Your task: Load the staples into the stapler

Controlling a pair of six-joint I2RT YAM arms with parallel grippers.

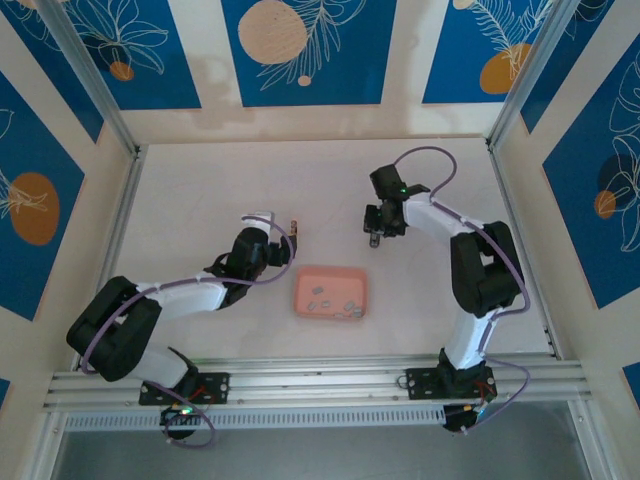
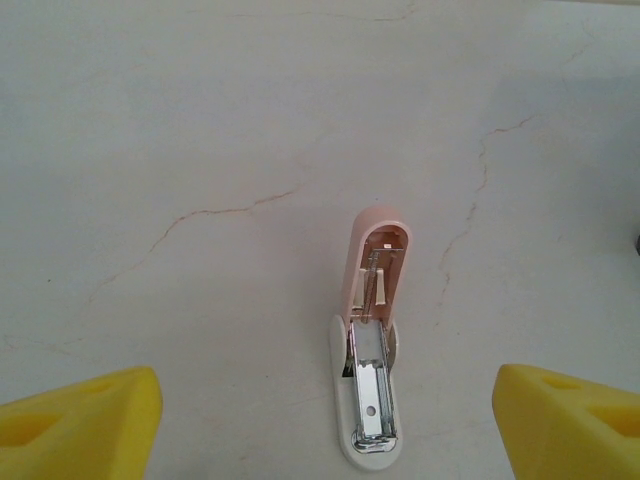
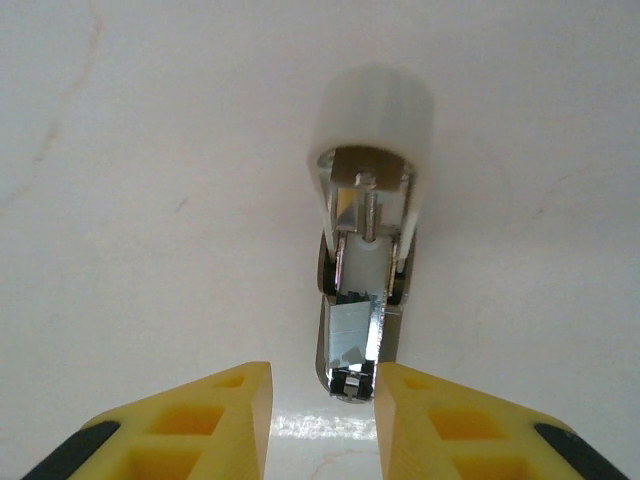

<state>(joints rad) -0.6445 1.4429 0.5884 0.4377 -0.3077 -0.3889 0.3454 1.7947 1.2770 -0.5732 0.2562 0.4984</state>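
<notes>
A white table (image 1: 200, 180) stands inside blue flowered panels (image 1: 300, 50). The pink tray (image 1: 303, 278) sits between the arms with the staples (image 1: 330, 302) loose in it, and the stapler (image 1: 293, 228) lies beyond its far-left corner.

Left wrist: the left gripper (image 2: 325, 400) gapes wide and holds nothing. The opened stapler is just ahead, lid tipped back.

Right wrist: the right gripper (image 3: 322, 372) is narrow around the metal end of an opened white-capped stapler (image 3: 365, 250); I cannot tell whether it pinches.

Loading looks started. The next move calls for a fine pinch on one strip.
</notes>
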